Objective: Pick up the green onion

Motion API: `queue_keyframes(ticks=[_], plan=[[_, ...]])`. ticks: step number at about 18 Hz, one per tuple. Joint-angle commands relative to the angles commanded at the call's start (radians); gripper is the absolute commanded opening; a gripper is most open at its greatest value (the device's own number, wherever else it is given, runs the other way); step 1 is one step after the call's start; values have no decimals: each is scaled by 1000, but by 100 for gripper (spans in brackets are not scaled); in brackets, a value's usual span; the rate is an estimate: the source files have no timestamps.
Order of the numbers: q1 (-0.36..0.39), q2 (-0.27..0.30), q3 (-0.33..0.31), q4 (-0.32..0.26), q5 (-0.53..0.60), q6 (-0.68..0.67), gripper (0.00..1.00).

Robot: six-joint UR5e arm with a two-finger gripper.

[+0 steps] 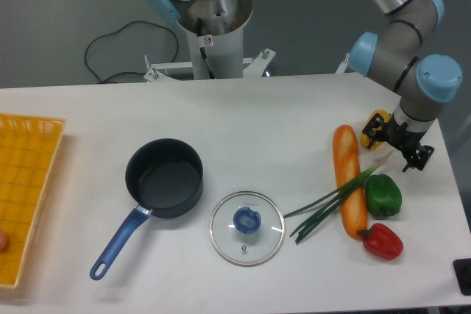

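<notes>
The green onion [324, 207] lies on the white table at the right, its thin dark stalks crossing over the orange loaf of bread [349, 182]. Its pale end [383, 160] points up and right. My gripper [396, 145] hangs just above and beyond that pale end, with its two black fingers [417, 155] spread apart and nothing between them. It touches neither the onion nor the loaf as far as I can see.
A green bell pepper [383, 195] and a red pepper [382, 241] lie right of the loaf of bread. A yellow object [377, 120] sits behind the gripper. A glass lid [246, 228], a dark pot with a blue handle [163, 179] and a yellow basket [22, 189] are further left.
</notes>
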Motion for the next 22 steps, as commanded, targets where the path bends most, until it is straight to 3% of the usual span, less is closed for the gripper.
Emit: queue_keyframes(ticks=[10,15,22], plan=[[-2,-9,0,20,0,0,65],[-2,-9,-2,18,0,0,27],[-3,-8,-2,18,0,-2,11]])
